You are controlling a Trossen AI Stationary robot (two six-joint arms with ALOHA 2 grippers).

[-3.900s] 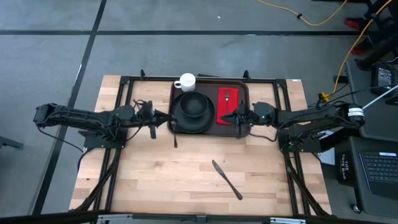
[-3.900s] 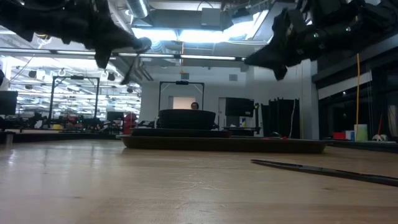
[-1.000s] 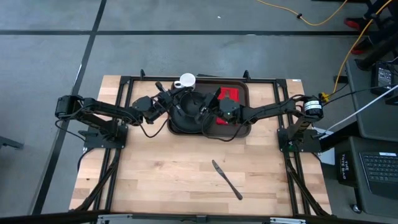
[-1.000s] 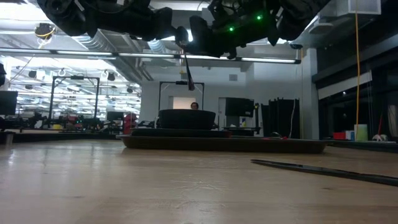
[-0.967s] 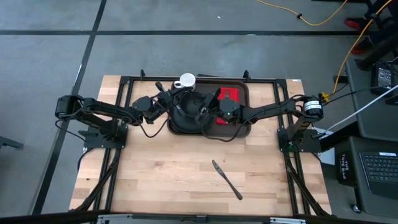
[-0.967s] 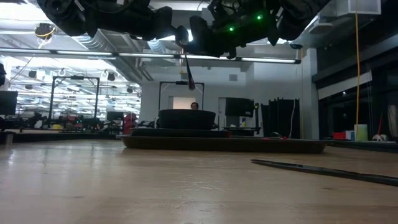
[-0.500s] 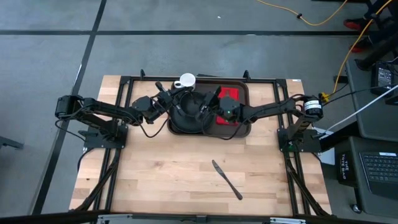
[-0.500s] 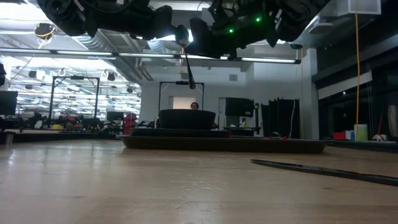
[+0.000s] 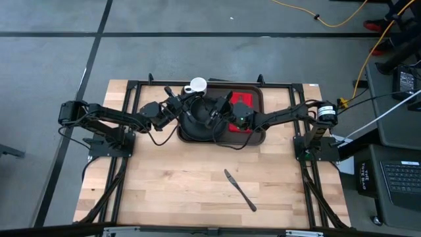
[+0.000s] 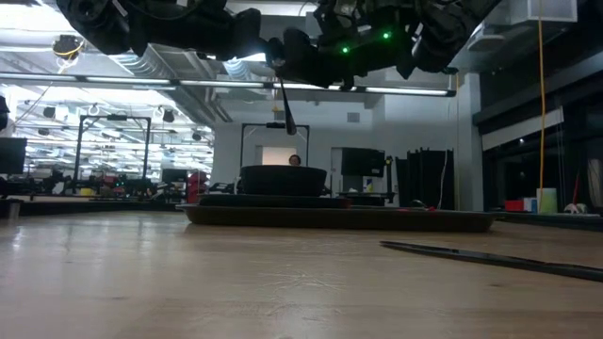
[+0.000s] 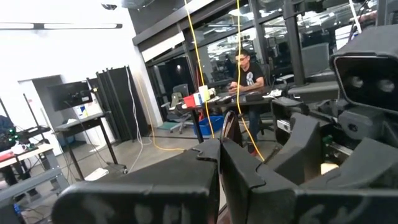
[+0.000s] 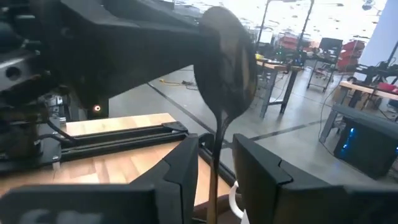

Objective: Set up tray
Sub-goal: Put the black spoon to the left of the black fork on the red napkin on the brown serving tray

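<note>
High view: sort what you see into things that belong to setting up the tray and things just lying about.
Job: tray; black plate; white cup; red napkin; spoon, between left gripper and right gripper; probably the knife.

Lying about: yellow cable; laptop.
</note>
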